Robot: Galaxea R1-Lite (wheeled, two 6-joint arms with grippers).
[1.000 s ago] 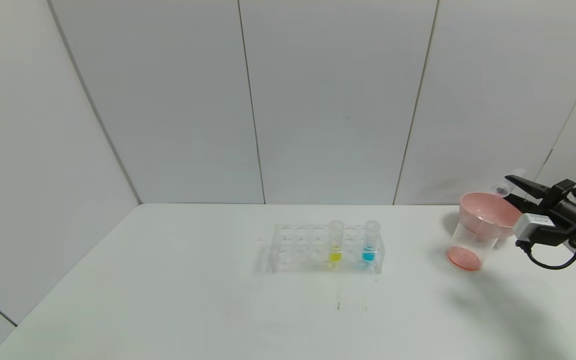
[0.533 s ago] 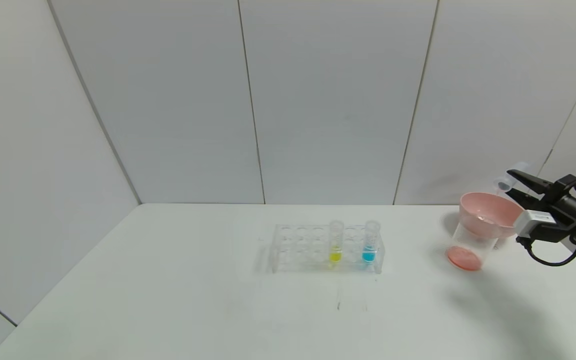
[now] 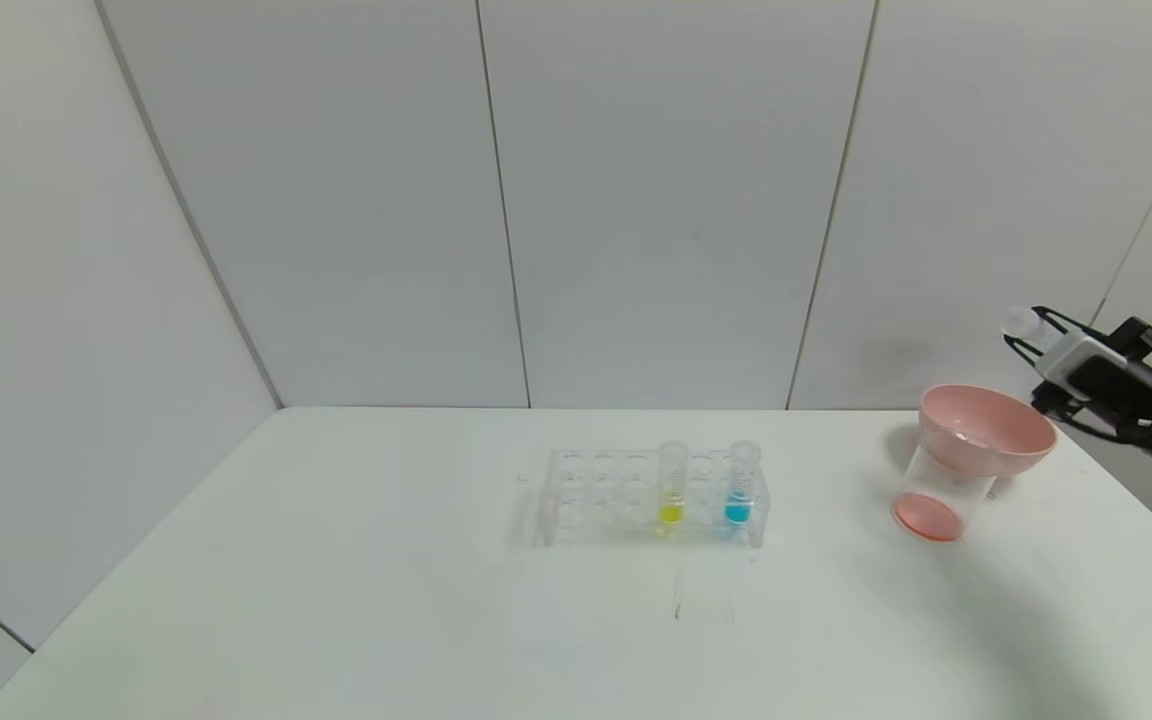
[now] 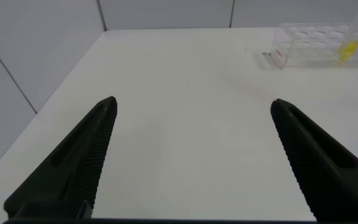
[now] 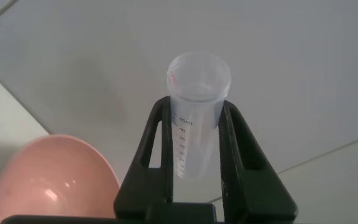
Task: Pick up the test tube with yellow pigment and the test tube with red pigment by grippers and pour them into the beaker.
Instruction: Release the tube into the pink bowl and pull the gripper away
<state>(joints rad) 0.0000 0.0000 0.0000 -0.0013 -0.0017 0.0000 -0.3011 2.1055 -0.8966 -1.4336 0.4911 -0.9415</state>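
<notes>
Beaker (image 3: 939, 500) sat on the white table (image 3: 336, 600) at right, red-orange liquid at its bottom, pink bowl (image 3: 984, 428) on its rim. Test tube with yellow pigment (image 3: 671, 482) stood upright in the clear rack (image 3: 596, 495), blue tube (image 3: 740, 483) beside it. Farther back, above the bowl, right gripper (image 5: 194, 149) was clamped on an emptied clear tube (image 5: 197, 112). Left gripper (image 4: 191, 155) hung spread wide over the table's left part.

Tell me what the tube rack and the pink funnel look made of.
Tube rack: apparently clear acrylic or similar hard plastic; see-through, glossy edges. Pink funnel on the beaker: likely smooth, opaque moulded plastic with a soft sheen, though the exact material is uncertain.
</notes>
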